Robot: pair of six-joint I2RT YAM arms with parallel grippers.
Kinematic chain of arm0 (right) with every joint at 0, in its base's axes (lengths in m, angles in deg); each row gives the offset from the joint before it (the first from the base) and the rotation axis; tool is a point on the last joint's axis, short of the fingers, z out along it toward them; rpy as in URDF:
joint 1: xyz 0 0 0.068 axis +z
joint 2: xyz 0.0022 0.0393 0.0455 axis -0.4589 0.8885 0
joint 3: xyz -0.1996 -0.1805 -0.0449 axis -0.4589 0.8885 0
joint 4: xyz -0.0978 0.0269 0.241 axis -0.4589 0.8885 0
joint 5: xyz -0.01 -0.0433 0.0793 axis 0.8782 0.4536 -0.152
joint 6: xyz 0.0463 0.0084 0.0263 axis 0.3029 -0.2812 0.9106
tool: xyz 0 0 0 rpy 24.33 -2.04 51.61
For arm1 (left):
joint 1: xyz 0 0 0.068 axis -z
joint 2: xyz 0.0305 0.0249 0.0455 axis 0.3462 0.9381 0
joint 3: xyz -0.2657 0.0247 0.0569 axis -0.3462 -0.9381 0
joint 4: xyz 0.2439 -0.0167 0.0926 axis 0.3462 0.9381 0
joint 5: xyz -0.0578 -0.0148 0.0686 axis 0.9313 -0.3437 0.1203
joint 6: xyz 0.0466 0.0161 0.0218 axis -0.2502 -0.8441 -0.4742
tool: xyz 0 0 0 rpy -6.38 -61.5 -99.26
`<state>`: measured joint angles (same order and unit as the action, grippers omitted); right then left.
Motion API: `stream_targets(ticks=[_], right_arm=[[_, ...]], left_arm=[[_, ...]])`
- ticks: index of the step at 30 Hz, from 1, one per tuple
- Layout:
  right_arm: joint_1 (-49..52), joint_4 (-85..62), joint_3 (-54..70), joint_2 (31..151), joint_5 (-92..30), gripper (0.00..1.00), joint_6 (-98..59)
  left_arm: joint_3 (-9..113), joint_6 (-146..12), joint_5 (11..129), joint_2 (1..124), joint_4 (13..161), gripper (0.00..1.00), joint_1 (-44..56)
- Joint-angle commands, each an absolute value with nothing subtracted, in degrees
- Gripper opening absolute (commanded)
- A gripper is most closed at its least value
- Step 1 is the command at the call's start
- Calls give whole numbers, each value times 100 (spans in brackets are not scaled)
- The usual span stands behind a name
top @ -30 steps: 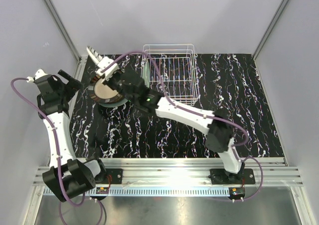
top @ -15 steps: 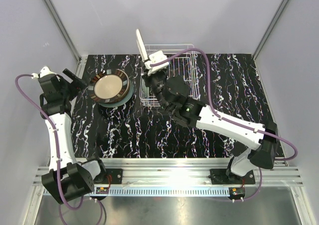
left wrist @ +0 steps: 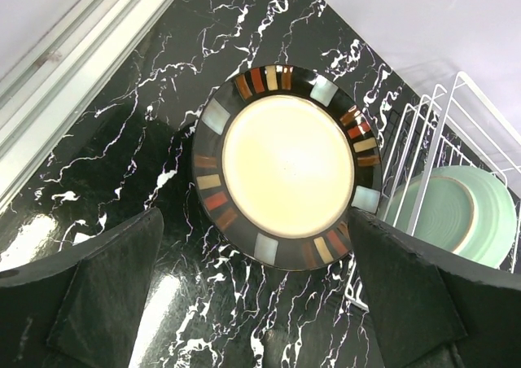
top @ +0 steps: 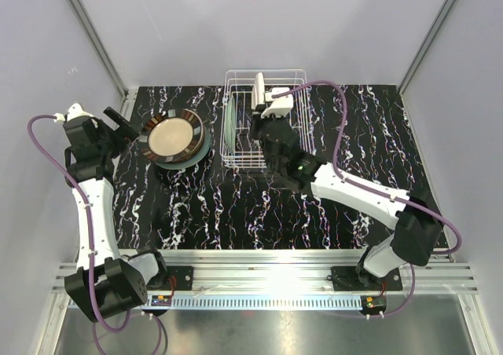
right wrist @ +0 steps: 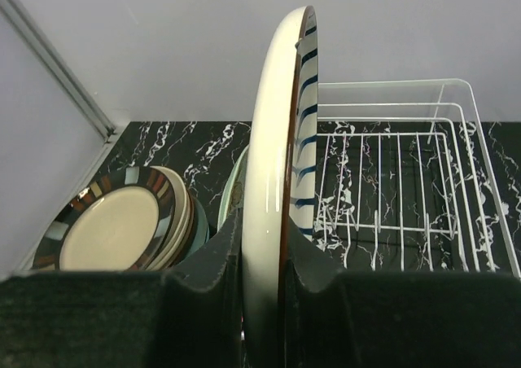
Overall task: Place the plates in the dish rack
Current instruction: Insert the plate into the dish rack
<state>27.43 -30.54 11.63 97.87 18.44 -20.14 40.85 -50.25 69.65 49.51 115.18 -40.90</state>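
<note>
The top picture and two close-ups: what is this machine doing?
Two robot arms stand at a black marbled table. The top picture looks down from above; each close-up comes from a camera on one arm's wrist. The left tool hangs open by a stack of round plates, topped by a dark-rimmed plate. The right tool grips a cream plate with a brown rim on edge over the white wire dish rack, where a pale green plate stands.

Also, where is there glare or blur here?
Top external: strong glare on the metal rail. Left wrist: bright reflections on the glossy table. Right wrist: a light streak along the held plate; near fingers look soft.
</note>
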Motion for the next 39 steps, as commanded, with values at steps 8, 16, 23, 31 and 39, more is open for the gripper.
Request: stream_targets(ticks=[8,16,23,31,39], right_arm=[[2489,-3766,726,10023,1561,0,-542],[2428,-3643,208,10673,1535,0,-524],[2358,-3599,-83,11131,1403,0,-427],[2243,-3529,-232,11526,1254,0,-164],[2199,-3353,-443,11939,1148,0,-129]], left_arm=[[4219,-4978,7149,4917,11331,99,-4074],[4228,-4934,7254,4935,11331,99,-4073],[4228,-4934,7263,4943,11331,99,-4065],[4228,-4907,7315,4935,11322,99,-4073],[4228,-4898,7368,4935,11305,99,-4065]])
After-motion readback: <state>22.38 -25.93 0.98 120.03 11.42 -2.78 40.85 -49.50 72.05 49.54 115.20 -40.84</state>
